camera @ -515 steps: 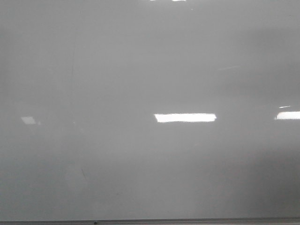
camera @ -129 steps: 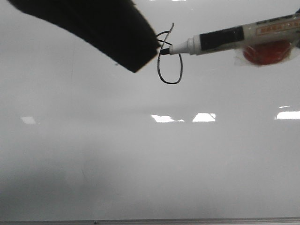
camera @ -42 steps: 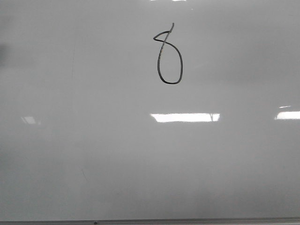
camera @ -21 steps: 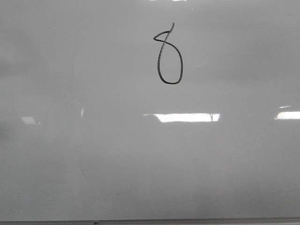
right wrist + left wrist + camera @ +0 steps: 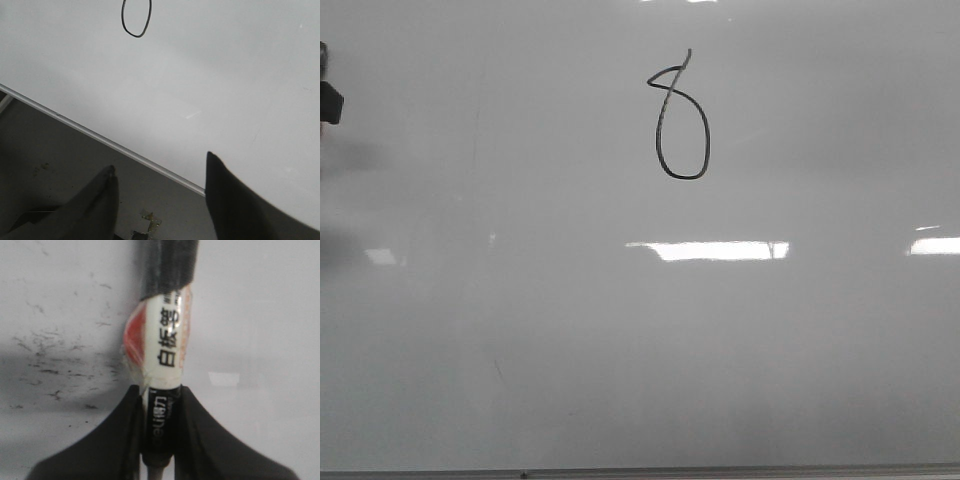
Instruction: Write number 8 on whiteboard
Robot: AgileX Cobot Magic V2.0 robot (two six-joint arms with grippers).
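Though number 8 (image 5: pixel 680 120) stands finished high on whiteboard (image 5: pixel 640 350), left tool (image 5: pixel 160 430) clamps marker (image 5: pixel 162 345) well aside; right tool (image 5: pixel 160 190) apart, empty, figure far beyond its tips

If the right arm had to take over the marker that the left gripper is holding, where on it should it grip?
Probably on the white labelled barrel of the marker, just beyond the left gripper, closing across the barrel from its sides. The left gripper's fingers are clamped around the black end section, so only the barrel ahead of them is exposed. It is long and round there. The right gripper is open and empty.
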